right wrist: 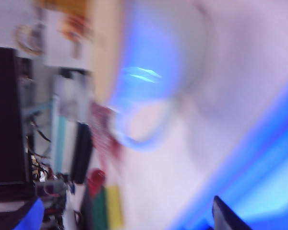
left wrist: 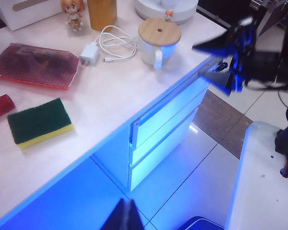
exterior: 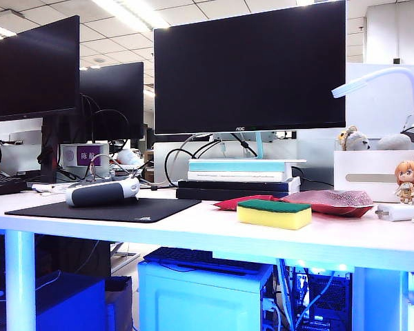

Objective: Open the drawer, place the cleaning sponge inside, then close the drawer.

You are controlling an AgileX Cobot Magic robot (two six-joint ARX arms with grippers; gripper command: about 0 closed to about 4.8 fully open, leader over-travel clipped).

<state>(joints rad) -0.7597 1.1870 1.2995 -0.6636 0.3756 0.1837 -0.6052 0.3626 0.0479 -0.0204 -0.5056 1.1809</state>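
Cleaning sponge (exterior: 274,214) is lying flat on the white surface (exterior: 159,231), green side up, just in front of the red packets (exterior: 328,202), nothing gripping it. Drawer (left wrist: 165,115) under the surface edge is sitting shut. Left gripper (left wrist: 126,216) is raised high, out past the surface edge, tips pressed together. Right gripper (right wrist: 228,215) is showing both blurred fingers; jaws reading fully spread.
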